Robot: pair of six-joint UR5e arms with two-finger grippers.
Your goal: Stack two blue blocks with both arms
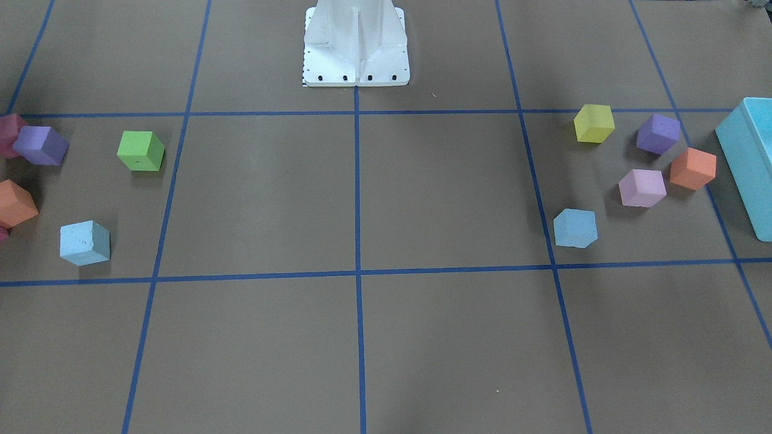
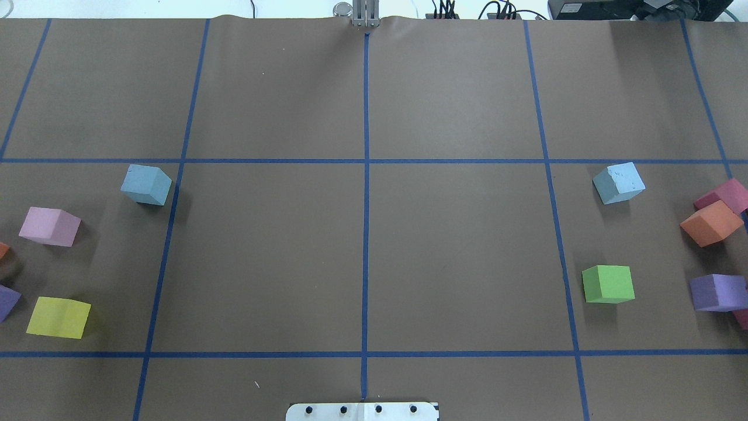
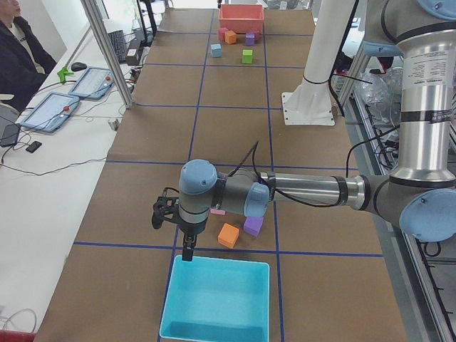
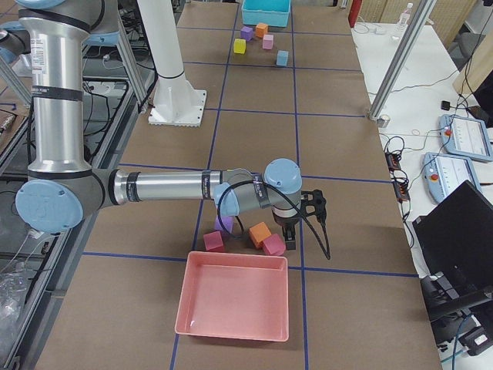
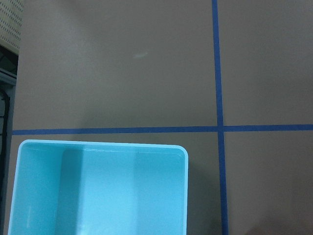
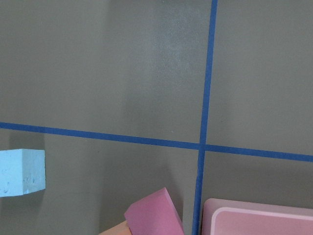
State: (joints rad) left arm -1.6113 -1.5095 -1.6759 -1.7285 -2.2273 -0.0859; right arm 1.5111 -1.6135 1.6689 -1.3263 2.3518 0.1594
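Two pale blue blocks lie far apart on the brown table. One blue block is on my left side, the other blue block is on my right side and shows at the left edge of the right wrist view. My left gripper hangs over the far rim of the turquoise bin. My right gripper hangs by the cubes near the pink bin. Both show only in side views, so I cannot tell whether they are open or shut.
A green cube, purple and orange cubes lie at my right; pink and yellow cubes at my left. The white pedestal stands at the table's middle edge. An operator sits beside the table.
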